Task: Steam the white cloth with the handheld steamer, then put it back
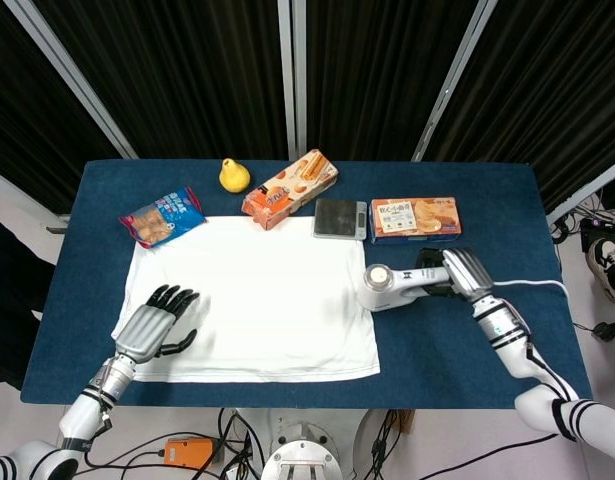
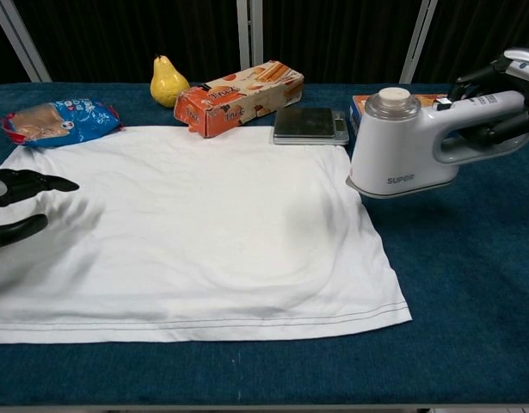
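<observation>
my right hand (image 1: 461, 272) grips the handle of the white handheld steamer (image 2: 408, 145), lifted just past the right edge of the flat white cloth (image 1: 252, 297). my left hand (image 1: 153, 325), fingers spread, hovers just above the cloth's left part.

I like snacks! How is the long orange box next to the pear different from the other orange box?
The long orange box lies slanted beside the pear, with a corner over the white cloth. The other orange box lies straight beside the scale, off the cloth. In the chest view the steamer partly hides it; the long one shows whole. Both lie flat along the table's back.
</observation>
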Controlling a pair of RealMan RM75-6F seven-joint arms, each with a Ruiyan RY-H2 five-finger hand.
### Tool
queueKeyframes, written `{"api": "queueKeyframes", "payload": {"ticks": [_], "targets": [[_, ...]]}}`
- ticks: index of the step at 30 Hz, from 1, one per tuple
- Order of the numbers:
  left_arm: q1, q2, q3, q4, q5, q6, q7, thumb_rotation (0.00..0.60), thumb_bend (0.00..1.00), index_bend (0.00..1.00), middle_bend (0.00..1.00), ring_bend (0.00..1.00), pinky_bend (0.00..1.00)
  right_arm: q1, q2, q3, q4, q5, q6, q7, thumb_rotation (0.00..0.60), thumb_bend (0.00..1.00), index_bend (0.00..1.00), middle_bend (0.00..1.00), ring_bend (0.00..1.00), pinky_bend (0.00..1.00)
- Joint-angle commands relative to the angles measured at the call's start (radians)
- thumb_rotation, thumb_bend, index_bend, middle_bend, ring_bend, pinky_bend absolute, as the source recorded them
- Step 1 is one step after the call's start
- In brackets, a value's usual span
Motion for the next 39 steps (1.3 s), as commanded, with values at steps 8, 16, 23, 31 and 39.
{"api": "queueKeyframes", "payload": {"ticks": [8,16,23,31,39], "targets": [[0.017,0.033,-0.028,-0.043,-0.035,0.035,0.021,0.000,0.28,0.08,0.07,0.00,0.00,-0.051,-0.170,-0.010,0.376,0.032,-0.042,0.222,0.600,0.71,0.91,0.82,0.79,0.64],[0.029,0.058,-0.042,-0.070,-0.048,0.063,0.023,0.000,0.28,0.08,0.07,0.00,0.00,-0.051,-0.178,-0.037,0.435,0.004,-0.088,0.274,0.600,0.29,0.34,0.48,0.29,0.30],[0.050,0.088,-0.050,-0.078,-0.060,0.092,-0.007,0.000,0.28,0.08,0.07,0.00,0.00,-0.064,-0.071,-0.047,0.301,-0.005,-0.093,0.198,0.600,0.11,0.03,0.19,0.05,0.07],[0.097,0.154,-0.058,-0.068,-0.109,0.130,-0.047,0.000,0.28,0.08,0.07,0.00,0.00,-0.073,0.175,-0.068,-0.006,0.013,-0.146,-0.031,0.600,0.00,0.00,0.07,0.00,0.00],[0.173,0.240,-0.075,-0.072,-0.165,0.187,-0.179,0.000,0.28,0.08,0.07,0.00,0.00,-0.176,0.360,-0.030,-0.265,0.067,0.025,-0.267,0.600,0.00,0.00,0.06,0.00,0.01]]}}
